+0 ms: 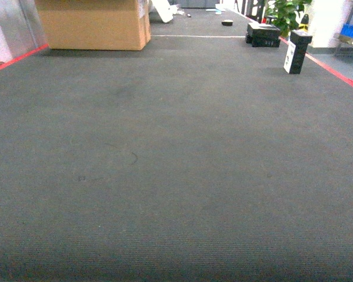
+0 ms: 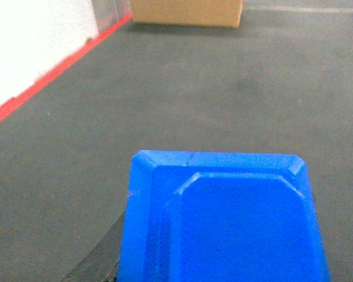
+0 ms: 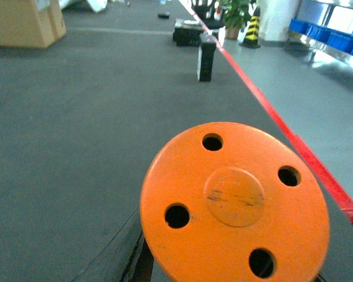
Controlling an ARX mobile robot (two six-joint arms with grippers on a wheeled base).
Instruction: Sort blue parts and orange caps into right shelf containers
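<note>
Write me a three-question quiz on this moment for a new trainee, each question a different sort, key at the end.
1. True or false: in the right wrist view, the orange cap fills the foreground and its flat face shows four round holes.
2. Multiple choice: in the left wrist view, what sits directly in front of the camera? A) a cardboard box B) a blue part C) a potted plant
3. Fill in: in the head view, the cardboard box stands at the far ____ of the grey carpet.

Key: 1 true; 2 B; 3 left.

Each wrist view shows only a bit of the gripper fingers, so how each item is held cannot be told.
</note>
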